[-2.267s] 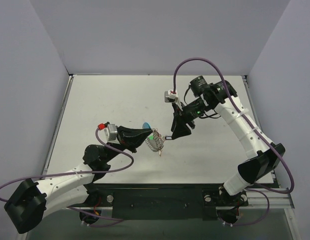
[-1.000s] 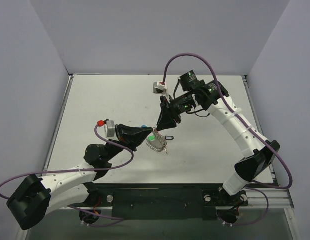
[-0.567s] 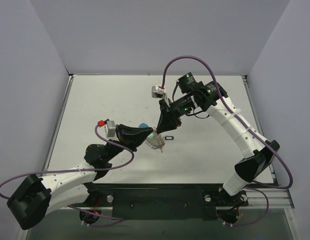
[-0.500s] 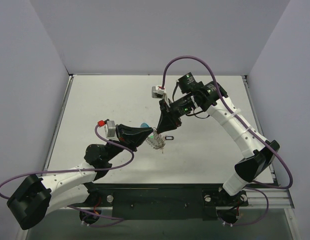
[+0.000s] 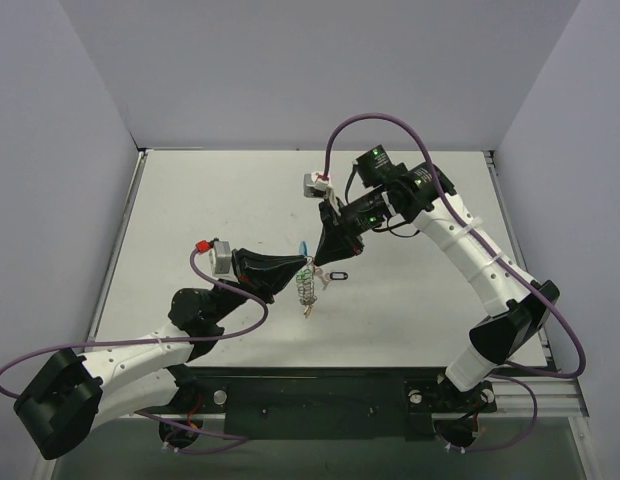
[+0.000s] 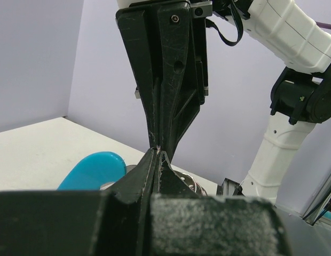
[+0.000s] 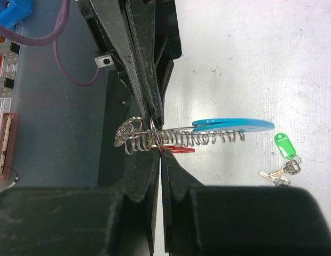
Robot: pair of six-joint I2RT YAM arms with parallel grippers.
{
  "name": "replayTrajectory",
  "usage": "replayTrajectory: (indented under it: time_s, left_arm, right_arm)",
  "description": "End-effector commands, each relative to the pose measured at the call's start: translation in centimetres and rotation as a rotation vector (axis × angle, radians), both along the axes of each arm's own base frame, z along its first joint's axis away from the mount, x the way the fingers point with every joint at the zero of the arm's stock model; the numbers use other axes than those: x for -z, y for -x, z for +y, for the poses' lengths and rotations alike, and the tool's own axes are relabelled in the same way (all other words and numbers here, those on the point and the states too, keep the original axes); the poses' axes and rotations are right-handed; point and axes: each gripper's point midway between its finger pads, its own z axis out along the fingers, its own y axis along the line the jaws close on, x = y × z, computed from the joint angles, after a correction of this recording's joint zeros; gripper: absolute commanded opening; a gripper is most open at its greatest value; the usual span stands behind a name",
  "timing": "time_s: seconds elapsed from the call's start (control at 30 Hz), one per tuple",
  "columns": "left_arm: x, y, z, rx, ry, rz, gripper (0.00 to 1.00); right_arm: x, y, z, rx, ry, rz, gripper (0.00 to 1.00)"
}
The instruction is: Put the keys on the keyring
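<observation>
The keyring, a silvery coiled chain with a light-blue tag, hangs between both grippers above the table. A red-tagged key hangs on it. My left gripper is shut on the keyring, and its fingers reach in from the top of the right wrist view. My right gripper meets it tip to tip, shut on the ring's wire beside the red tag. A green-tagged key lies loose on the table. A black-tagged key lies just right of the grippers.
The white table ends at a metal rail along its near edge. Grey walls stand on three sides. The right arm arches in from the right, its purple cable looping overhead.
The right gripper's jaws have closed at the keyring. The chain, spread as a loop before, now hangs narrow and straight down, and the blue tag has turned edge-on.
</observation>
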Motion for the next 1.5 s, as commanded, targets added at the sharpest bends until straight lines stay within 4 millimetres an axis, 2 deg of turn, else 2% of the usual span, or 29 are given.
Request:
replayTrajectory:
  time_s: [0.0,0.23,0.67,0.9,1.07,1.2,1.47]
  left_arm:
    - [-5.4,1.4,1.8,0.0,0.165,-0.125,0.0]
    - [-5.9,1.5,2.1,0.008,0.199,-0.123,0.0]
    - [-6.4,2.1,2.3,0.049,0.258,-0.125,0.0]
    - [-6.9,3.1,2.9,0.084,0.286,-0.163,0.0]
    - [-7.5,3.5,3.0,0.098,0.284,-0.192,0.0]
    - [-8.5,3.9,3.0,0.115,0.291,-0.221,0.0]
    - [-10.9,4.1,2.9,0.12,0.303,-0.276,0.0]
  right_arm:
    - [0.2,0.9,-0.4,-0.022,0.012,-0.006,0.0]
    - [1.4,1.7,-0.2,-0.046,0.041,-0.001,0.0]
    - [2.2,1.8,0.4,-0.049,0.047,0.053,0.0]
    - [1.4,1.1,0.9,-0.001,-0.002,0.132,0.0]
    - [1.0,1.3,1.0,-0.001,-0.034,0.162,0.0]
    - [0.7,1.3,1.1,-0.001,-0.053,0.184,0.0]
    - [-1.3,1.2,0.9,-0.021,-0.128,0.235,0.0]
